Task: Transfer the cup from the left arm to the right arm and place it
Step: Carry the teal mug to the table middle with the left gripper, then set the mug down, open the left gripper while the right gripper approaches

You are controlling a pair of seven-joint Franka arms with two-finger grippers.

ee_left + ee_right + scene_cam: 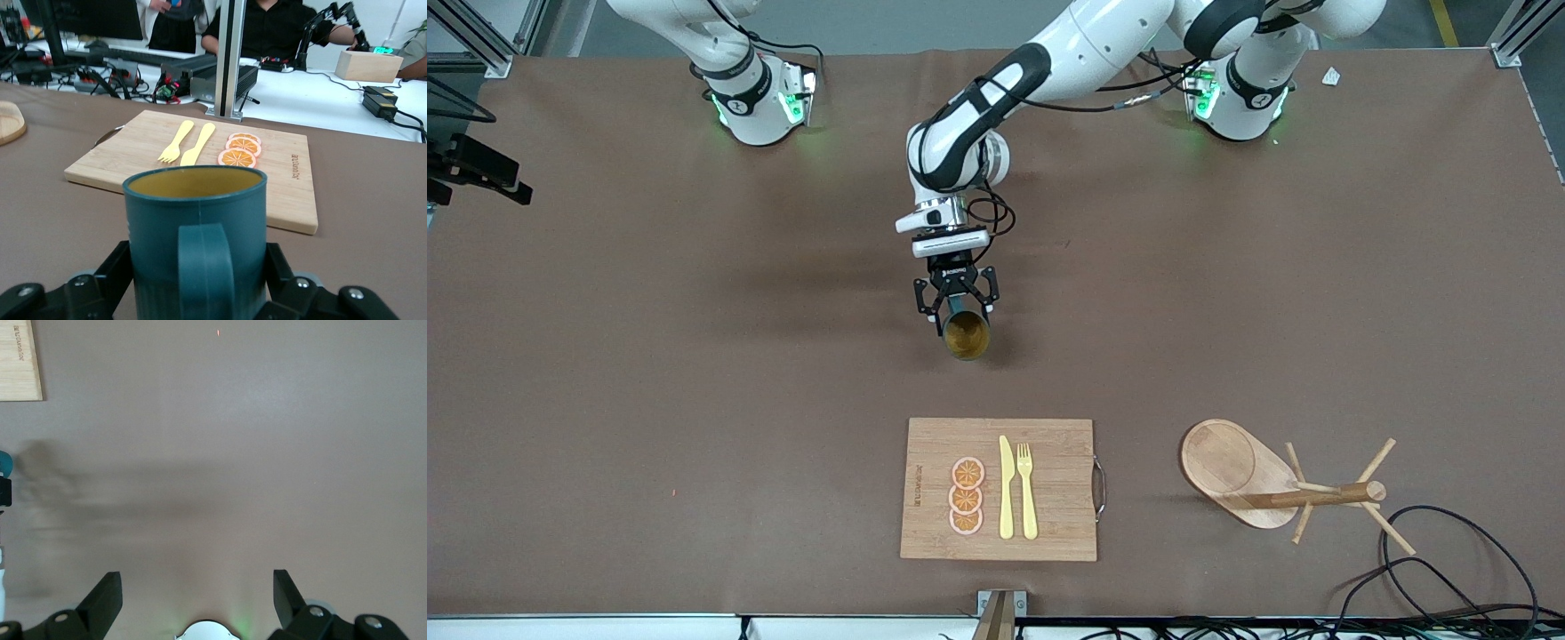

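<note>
- Left hand (957,313) clenched on cup (967,335), aloft over mid-surface (694,400), mouth tipped toward cutting board (1049,498).
- Right hand (197,595) released, waiting over bare surface near its base edge.

Matt teal cup (197,247); pale wooden board (999,489).
</note>
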